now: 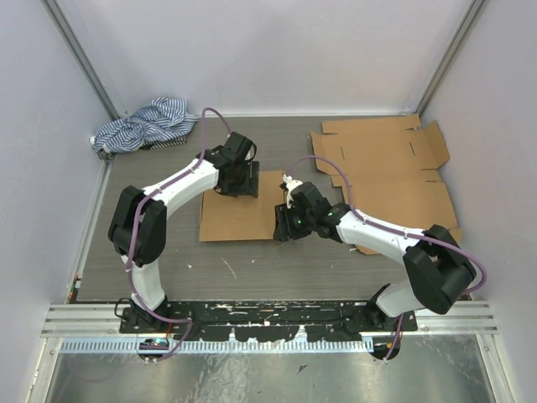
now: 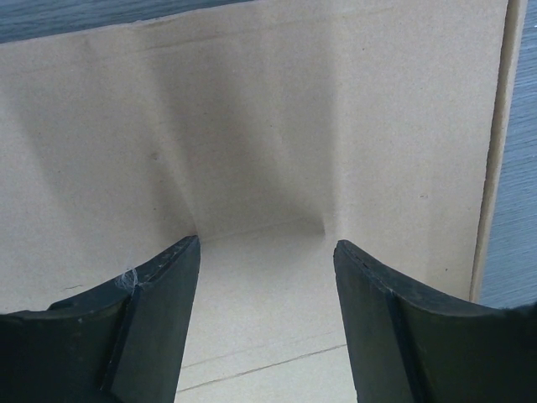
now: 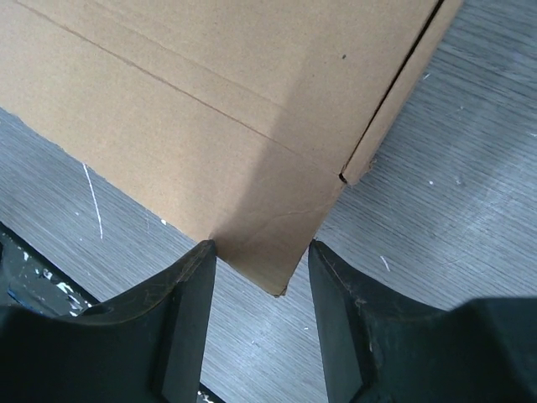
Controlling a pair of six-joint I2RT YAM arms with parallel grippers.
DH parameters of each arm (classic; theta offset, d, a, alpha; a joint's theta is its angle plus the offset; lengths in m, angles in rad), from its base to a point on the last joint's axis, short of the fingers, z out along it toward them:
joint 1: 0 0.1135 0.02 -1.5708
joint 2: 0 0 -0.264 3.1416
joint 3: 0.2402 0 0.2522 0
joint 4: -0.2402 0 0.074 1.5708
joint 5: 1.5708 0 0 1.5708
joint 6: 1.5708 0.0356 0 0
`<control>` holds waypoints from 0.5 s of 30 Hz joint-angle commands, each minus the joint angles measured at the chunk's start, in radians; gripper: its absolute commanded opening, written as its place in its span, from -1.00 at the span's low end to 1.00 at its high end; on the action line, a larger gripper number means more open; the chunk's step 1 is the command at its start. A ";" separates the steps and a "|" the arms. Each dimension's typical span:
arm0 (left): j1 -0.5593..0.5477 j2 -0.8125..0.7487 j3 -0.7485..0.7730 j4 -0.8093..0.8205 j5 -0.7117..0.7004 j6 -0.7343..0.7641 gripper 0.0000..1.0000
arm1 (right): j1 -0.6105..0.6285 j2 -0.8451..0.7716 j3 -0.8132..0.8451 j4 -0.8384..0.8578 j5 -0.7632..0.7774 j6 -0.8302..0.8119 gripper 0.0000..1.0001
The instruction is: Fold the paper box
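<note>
Paper box lies centrally, cardboard sheets to its right, cloth behind-left.

Top camera looks down on the table — both wrist cameras sit close over the paper box.

Box corner between parted fingers, grey table

We see pale walls on three sides, plain and smooth. Two thin metal posts stand in the far corners. The surface is dark grey, with wood lines and small white scratches. A silver rail runs along its near edge, and a shiny metal sheet lies in front of that. The light is soft and even.
</note>
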 commanded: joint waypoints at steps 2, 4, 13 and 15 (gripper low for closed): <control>-0.002 0.037 0.013 -0.041 0.027 0.006 0.43 | 0.006 0.004 0.022 0.052 0.038 -0.010 0.05; -0.001 0.036 0.011 -0.042 0.028 0.007 0.43 | 0.007 -0.007 0.015 0.052 0.050 -0.008 0.06; -0.002 -0.001 0.016 -0.064 0.021 0.010 0.43 | 0.007 -0.010 0.025 0.036 0.081 -0.021 0.06; -0.002 -0.033 0.020 -0.078 0.008 0.015 0.43 | 0.007 -0.008 0.024 0.040 0.071 -0.017 0.05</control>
